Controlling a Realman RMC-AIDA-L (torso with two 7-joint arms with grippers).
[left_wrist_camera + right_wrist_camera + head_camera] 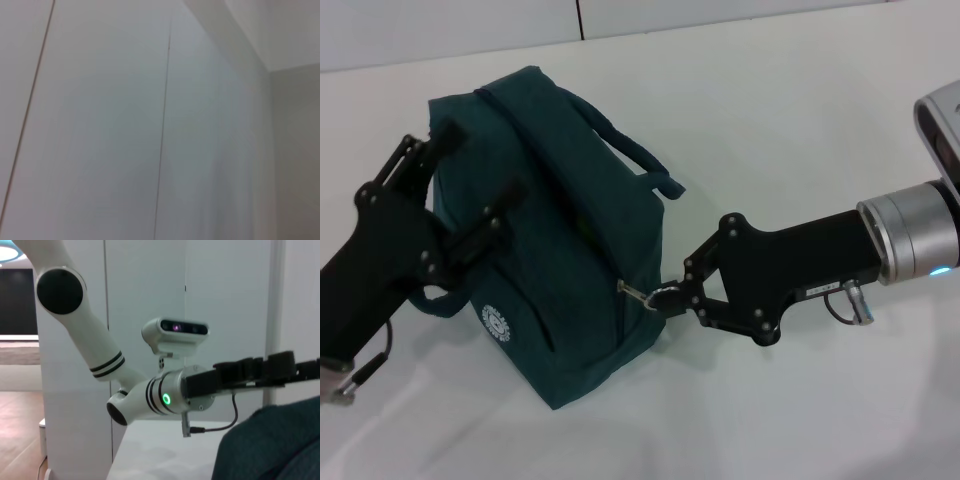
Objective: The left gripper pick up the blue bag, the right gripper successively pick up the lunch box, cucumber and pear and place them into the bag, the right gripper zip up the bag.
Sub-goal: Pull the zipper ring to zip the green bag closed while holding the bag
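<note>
The right gripper (pixel 672 297) pinches the zipper pull (pixel 638 293) at the blue bag's (pixel 555 250) four o'clock corner, so tug gently along the zipper while the wide-open left gripper (pixel 465 185) hovers above the bag at nine o'clock.

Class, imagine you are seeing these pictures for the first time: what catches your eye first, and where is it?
The blue bag dominates the middle of the white table, handles flopped over its top. The right gripper pinches the metal zipper pull at the bag's end, while the left gripper is open above its opposite side.
</note>
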